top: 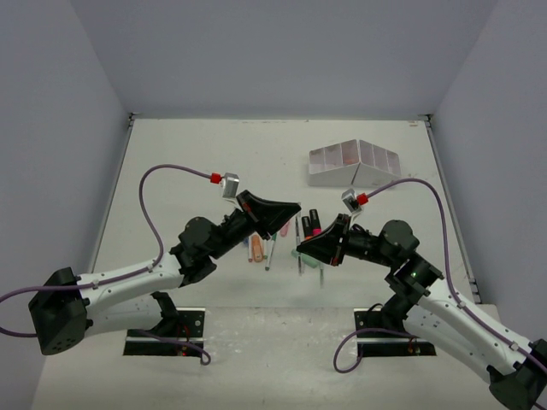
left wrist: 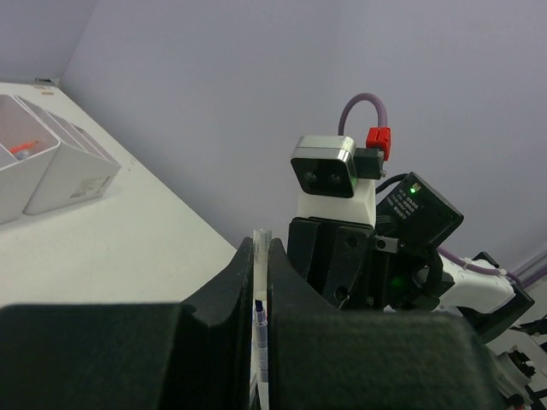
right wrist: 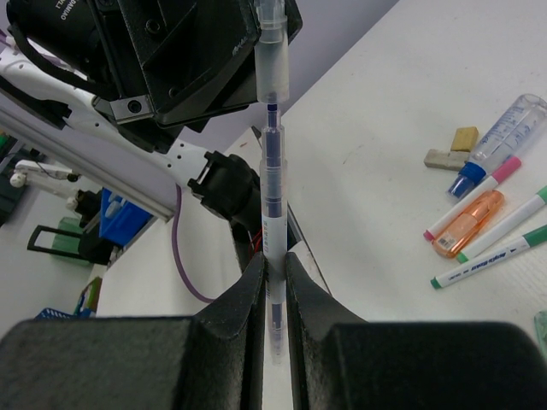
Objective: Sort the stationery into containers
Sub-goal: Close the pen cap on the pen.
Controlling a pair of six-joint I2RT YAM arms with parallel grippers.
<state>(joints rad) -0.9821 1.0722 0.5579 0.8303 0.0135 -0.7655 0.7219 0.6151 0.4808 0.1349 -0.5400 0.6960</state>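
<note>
Left pincer (top: pixel 293 207) and right pincer (top: pixel 300 248) each clench an end of a clear pen (right wrist: pixel 272 162) with blue ink, holding it in the air above the counter (top: pixel 214 154). Other pens (right wrist: pixel 496 254) and an orange highlighter (right wrist: pixel 466 224) lie below; the white organizer (top: pixel 355 164) stands farther back, to the right.

Table (top: pixel 205 154): you have a pale, off-white top.
Far right: white organizer (top: pixel 355 164) stands on it.
Middle: loose pens (top: pixel 270 252) and highlighters (top: pixel 309 224), scattered close together.
Your right wrist view: orange highlighter (right wrist: pixel 468 224), tan block (right wrist: pixel 464 137) and grey block (right wrist: pixel 442 158) lie near green-capped pens (right wrist: pixel 496 253).
</note>
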